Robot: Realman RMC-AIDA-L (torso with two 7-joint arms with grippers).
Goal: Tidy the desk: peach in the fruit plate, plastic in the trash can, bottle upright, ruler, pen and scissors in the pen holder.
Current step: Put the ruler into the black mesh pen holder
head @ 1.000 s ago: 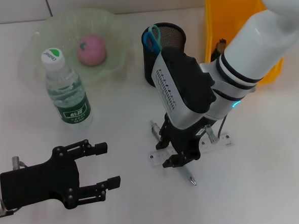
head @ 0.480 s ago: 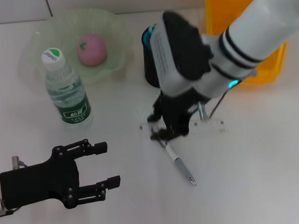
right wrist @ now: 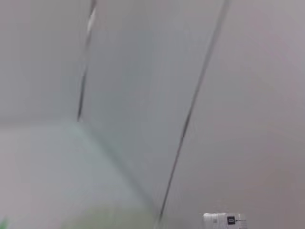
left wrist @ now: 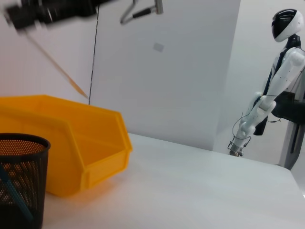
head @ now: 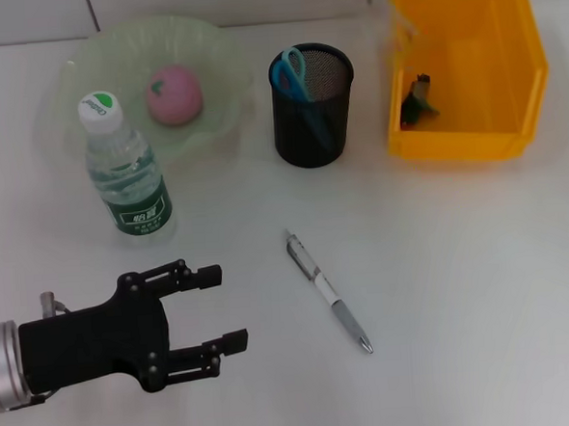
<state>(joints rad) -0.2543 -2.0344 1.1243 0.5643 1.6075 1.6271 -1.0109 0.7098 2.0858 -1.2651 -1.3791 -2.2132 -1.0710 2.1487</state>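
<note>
Nearest, at about seven o'clock on the bench, the left pincer hovers with its black fingers spread and nothing between them, pointing toward three o'clock. Just past it, near the middle of the head view, the pen lies flat and alone, its tip toward five o'clock, well apart from the pincer. At ten o'clock the bottle stands upright, cap on, and behind it the peach sits in the fruit plate. At twelve o'clock the pen holder carries the blue-handled scissors, and at two o'clock the yellow trash can holds a small dark scrap, probably the plastic. No ruler lies on the bench; it is not in the holder either. The right pincer is out of the head view, and it is raised high and closed on the ruler. The step in hand looks like the ruler. The next move calls for the right pincer to bring it over the holder and let it down in.
</note>
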